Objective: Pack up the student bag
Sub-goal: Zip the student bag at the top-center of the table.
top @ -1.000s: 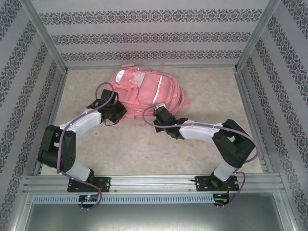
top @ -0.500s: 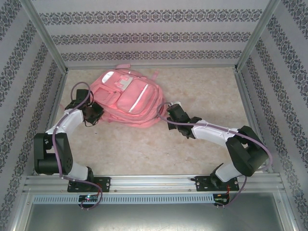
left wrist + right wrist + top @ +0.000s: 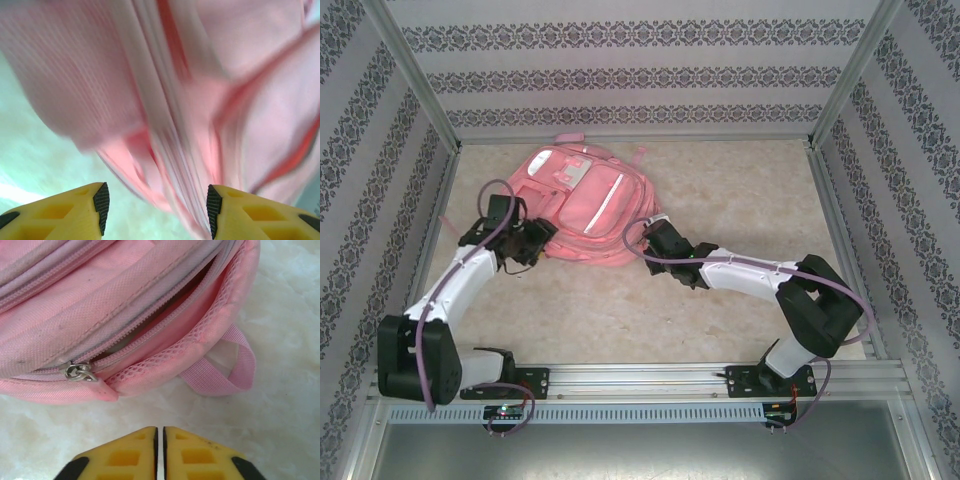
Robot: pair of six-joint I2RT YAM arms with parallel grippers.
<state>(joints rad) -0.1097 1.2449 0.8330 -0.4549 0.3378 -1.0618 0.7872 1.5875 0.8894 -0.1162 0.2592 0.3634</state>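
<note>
The student bag (image 3: 582, 200) lies flat on the bench (image 3: 740, 300), toward 11 o'clock from the bench's middle. It is soft pink woven fabric, rounded at the top end, with a pale reflective stripe (image 3: 610, 195) slanting across its front. White patches (image 3: 570, 166) sit near the end at 12 o'clock; any print on them is too small to read. The bench has a cream, marbled, faintly glossy surface.

The left claw (image 3: 534, 236) is at the bag's 8 o'clock edge. In the left wrist view the claw (image 3: 156, 206) stands apart: two yellow plastic fingers with moulded hollows, each faced with a black ribbed pad (image 3: 102, 204). Blurred pink fabric (image 3: 90, 75) with pale ridged bands hangs close ahead of the gap. Whether the pads touch the cloth cannot be told.

The right claw (image 3: 656, 233) is at the bag's 4 o'clock corner. In the right wrist view the claw (image 3: 160, 433) has its yellow fingers slightly apart with nothing between them, just short of the bag (image 3: 125, 305). There a zip with pale grey teeth gapes, showing a dark slit. Its small metal puller (image 3: 77, 372) lies at 9 o'clock of that view. Pink mesh trim (image 3: 210, 327) edges the corner, and a loop of flat pink webbing (image 3: 240, 372) rests on the bench at 3 o'clock.
</note>
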